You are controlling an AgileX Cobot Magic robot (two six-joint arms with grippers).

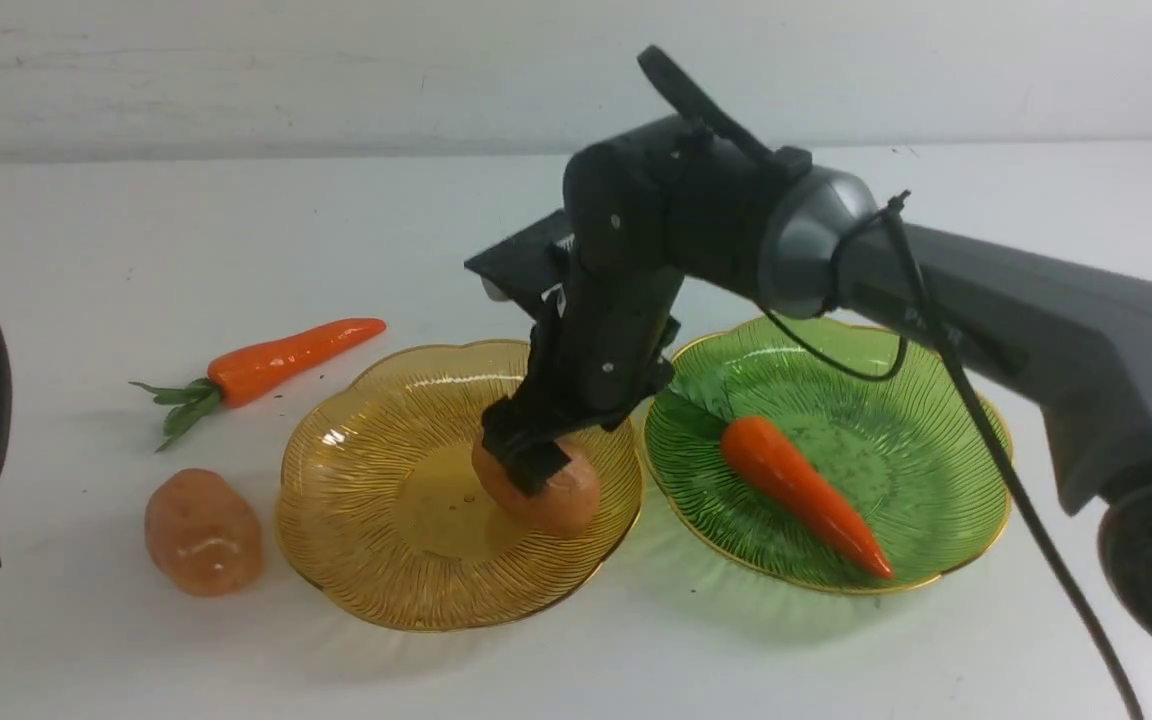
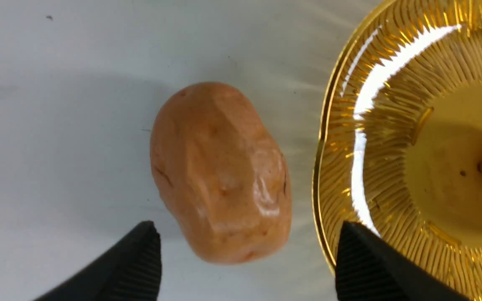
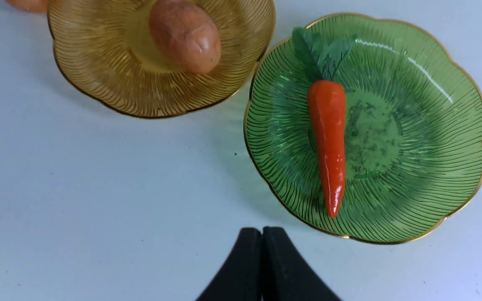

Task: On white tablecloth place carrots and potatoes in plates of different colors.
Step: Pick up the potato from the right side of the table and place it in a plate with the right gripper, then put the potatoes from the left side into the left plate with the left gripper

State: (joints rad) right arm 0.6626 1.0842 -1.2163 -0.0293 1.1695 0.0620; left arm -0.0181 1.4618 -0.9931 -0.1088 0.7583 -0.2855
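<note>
Now my left hand [image 2: 247, 234] stood wide and empty above the loose potato [image 2: 220, 171], which lay on the white tablecloth [image 2: 57, 125] just left of the amber plate [image 2: 341, 104]. I judged it best to come straight down, straddle its narrow waist, close gently since the skin looked slick, then lift clear of that plate's rim. My right hand [image 3: 262, 234] was pressed shut, empty, near the green plate [image 3: 433, 167] holding one carrot [image 3: 329, 138].

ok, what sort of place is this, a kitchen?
Probably a robot test bench, not a kitchen: a plain white tablecloth against a bare white wall, a glossy toy carrot and potato as props, and a robot arm reaching in.
</note>
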